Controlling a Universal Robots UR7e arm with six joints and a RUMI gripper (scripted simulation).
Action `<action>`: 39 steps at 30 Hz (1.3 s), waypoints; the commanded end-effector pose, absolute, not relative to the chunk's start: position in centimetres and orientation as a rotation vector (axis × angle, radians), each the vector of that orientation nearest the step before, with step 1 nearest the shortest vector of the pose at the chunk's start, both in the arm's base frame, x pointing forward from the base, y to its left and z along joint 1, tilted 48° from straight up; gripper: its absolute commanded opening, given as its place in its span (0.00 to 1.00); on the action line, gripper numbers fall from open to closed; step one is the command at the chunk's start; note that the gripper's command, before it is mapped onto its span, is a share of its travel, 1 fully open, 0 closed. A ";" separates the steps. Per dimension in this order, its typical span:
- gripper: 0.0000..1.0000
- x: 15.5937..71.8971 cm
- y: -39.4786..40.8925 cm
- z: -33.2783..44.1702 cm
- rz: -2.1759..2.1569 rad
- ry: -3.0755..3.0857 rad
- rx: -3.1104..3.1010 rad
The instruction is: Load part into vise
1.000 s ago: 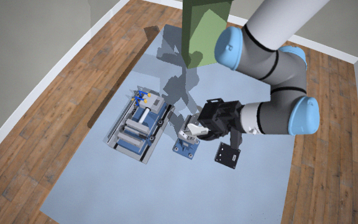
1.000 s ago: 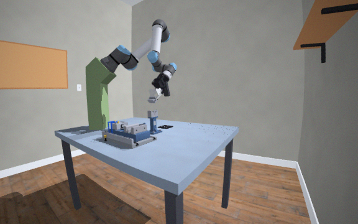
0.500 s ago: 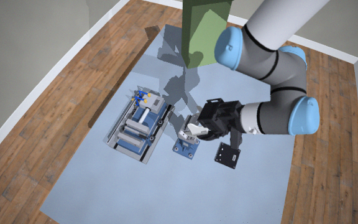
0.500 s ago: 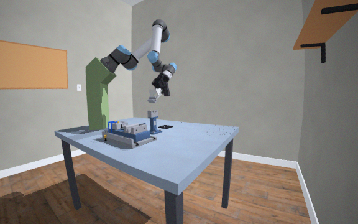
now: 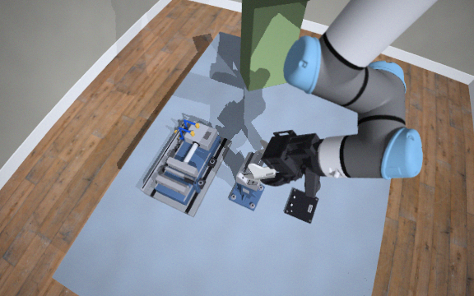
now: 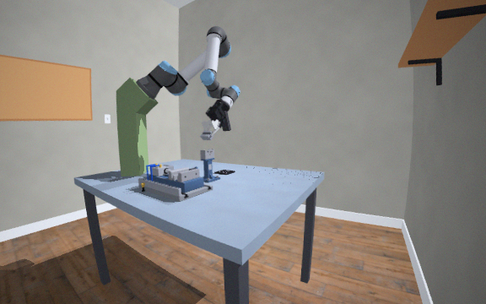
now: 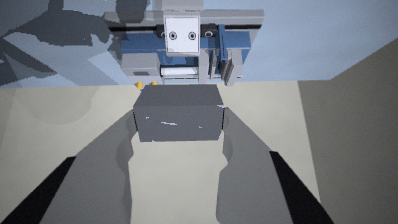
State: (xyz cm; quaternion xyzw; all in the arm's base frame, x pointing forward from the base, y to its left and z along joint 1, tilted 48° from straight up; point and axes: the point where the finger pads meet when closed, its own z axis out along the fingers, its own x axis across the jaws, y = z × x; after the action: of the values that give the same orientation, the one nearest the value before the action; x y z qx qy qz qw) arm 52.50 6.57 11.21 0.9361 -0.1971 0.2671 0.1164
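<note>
The part (image 7: 179,122) is a dark grey block, held in the air crosswise between the two fingertips of my gripper (image 7: 181,109) (image 6: 207,131). Two plain faces show in the wrist view; I cannot make out its slot. My gripper is shut on it, high above the V-block (image 5: 247,191) (image 6: 207,154) (image 7: 182,44), a grey top on a blue stand. The vise (image 5: 216,141) (image 6: 164,192) stands beyond. Its rod-side jaw (image 5: 182,166) (image 7: 203,65) and fixed jaw (image 5: 171,184) (image 7: 233,67) stand apart with no part between them. The work stop is not clear.
The black infeed plate (image 5: 300,205) (image 6: 224,171) carries no block and lies beside the V-block, on the side away from the vise. Blue fittings with yellow ends (image 5: 187,131) stand at the vise's cylinder end. The green robot pedestal (image 5: 274,53) (image 6: 130,131) rises at the table's back.
</note>
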 end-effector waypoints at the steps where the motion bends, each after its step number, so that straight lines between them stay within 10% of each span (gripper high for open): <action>1: 0.00 52.6 6.6 11.2 0.784 -0.577 2.741; 39: 0.00 54.3 7.7 9.3 0.784 -0.577 2.741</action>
State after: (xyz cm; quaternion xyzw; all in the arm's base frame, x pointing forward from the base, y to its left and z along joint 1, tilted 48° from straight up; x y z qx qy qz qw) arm 54.03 7.56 9.58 0.9361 -0.1970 0.2670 0.1164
